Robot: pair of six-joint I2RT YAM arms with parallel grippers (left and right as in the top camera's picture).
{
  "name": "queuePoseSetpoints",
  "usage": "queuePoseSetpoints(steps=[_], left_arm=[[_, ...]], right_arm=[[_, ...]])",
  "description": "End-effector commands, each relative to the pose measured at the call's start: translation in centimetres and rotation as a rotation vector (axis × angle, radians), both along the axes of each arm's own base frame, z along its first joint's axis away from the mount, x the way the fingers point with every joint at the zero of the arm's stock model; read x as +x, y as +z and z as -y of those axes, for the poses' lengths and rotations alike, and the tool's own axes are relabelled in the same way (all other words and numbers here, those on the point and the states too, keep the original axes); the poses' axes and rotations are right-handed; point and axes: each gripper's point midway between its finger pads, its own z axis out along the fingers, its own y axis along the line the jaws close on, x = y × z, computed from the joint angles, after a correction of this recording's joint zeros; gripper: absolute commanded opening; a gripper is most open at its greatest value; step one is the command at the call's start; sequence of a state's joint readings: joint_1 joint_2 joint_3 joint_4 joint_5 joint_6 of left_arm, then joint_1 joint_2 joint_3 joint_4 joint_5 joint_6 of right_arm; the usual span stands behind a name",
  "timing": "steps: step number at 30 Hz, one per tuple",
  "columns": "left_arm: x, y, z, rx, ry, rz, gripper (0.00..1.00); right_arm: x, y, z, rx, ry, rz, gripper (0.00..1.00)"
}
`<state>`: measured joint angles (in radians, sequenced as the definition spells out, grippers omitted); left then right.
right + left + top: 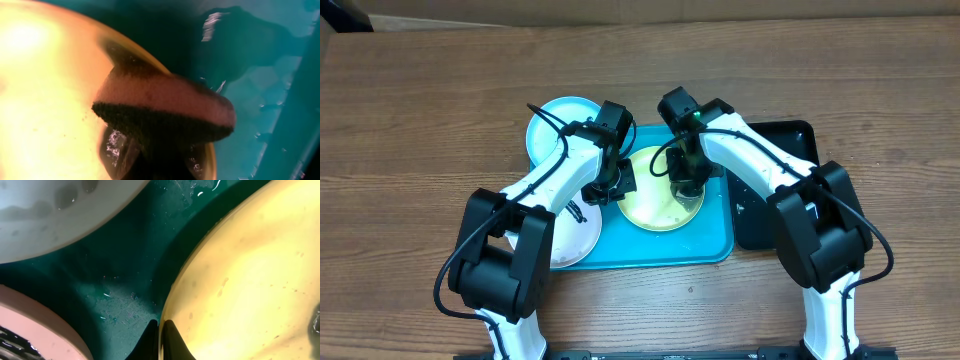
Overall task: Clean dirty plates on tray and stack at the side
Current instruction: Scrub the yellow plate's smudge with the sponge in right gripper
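Note:
The yellow-green rimmed plate (655,195) lies on the turquoise tray (715,245). My left gripper (613,185) is shut on its left rim; the left wrist view shows the fingers (161,330) pinching the plate's edge (240,280). My right gripper (688,190) is shut on a pink sponge with a dark scrub face (165,107) and presses it on the plate (45,100) near its right rim. The light blue plate (560,122) sits at the tray's far left corner. The white plate (570,240) overlaps the tray's near left edge.
A glossy black tray (785,150) lies right of the turquoise one, under my right arm. The tray floor (125,255) between the plates is wet, with pale plate edges close at the upper left (50,210) and lower left (30,330).

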<state>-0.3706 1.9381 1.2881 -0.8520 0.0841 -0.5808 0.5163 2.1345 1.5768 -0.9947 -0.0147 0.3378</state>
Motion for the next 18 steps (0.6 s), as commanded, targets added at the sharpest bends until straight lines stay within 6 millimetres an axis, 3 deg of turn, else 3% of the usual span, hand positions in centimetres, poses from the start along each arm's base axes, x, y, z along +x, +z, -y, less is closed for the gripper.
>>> queuePoseSetpoints(steps=[1, 5, 9, 14, 18], left_arm=[[-0.2, -0.9, -0.3, 0.016, -0.015, -0.024, 0.04], [-0.2, -0.9, -0.3, 0.016, -0.023, -0.023, 0.04], [-0.1, -0.9, -0.3, 0.015, -0.023, -0.022, 0.04], [-0.1, -0.9, -0.3, 0.015, -0.023, -0.022, 0.04], [-0.1, -0.9, -0.3, 0.016, -0.024, -0.023, 0.04]], right_arm=[[-2.3, -2.0, -0.5, 0.08, 0.039, -0.089, 0.04], [-4.0, -2.9, -3.2, 0.259, 0.111, -0.148, 0.04], [-5.4, -2.2, -6.1, 0.457, 0.195, -0.201, 0.04], [-6.3, 1.3, -9.5, 0.738, 0.327, -0.232, 0.04], [-4.0, 4.6, -9.5, 0.801, 0.341, -0.178, 0.04]])
